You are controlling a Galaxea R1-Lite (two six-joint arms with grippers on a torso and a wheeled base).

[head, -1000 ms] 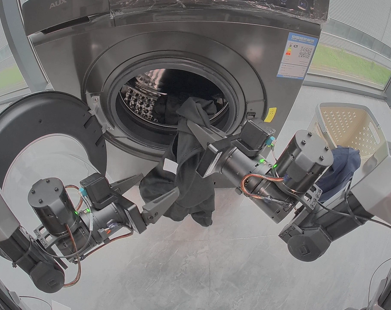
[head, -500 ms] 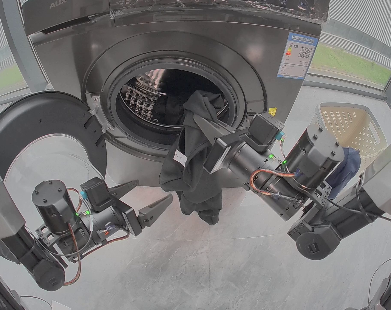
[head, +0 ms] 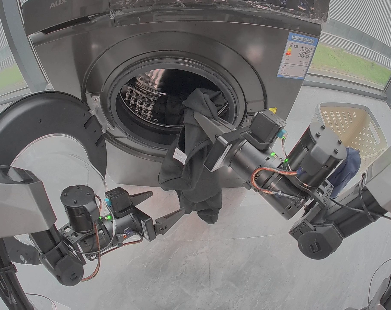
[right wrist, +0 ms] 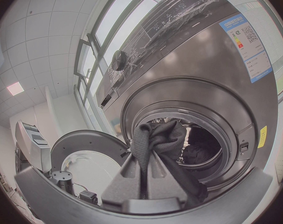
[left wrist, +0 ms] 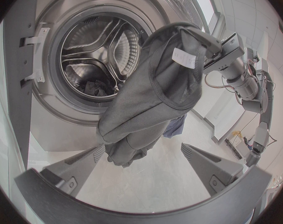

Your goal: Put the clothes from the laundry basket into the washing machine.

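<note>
My right gripper (head: 199,120) is shut on a black garment (head: 191,168) in front of the washing machine (head: 174,39), at the lower right rim of its open drum (head: 148,100). The garment's top bunches at the opening and the rest hangs down outside toward the floor. In the right wrist view the closed fingers (right wrist: 132,178) pinch the black garment (right wrist: 160,137). Dark clothes (left wrist: 93,87) lie inside the drum. My left gripper (head: 167,203) is open and low, left of the garment's hanging end, holding nothing. The beige laundry basket (head: 354,121) stands at the right with a blue garment (head: 348,166) in it.
The round washer door (head: 40,125) is swung open to the left, above my left arm. Grey floor tiles (head: 212,263) lie in front of the machine. Windows run behind it on both sides.
My right gripper lifted the black garment a little up and right toward the drum, then held. My left gripper moved down, beside the garment's hanging end.
</note>
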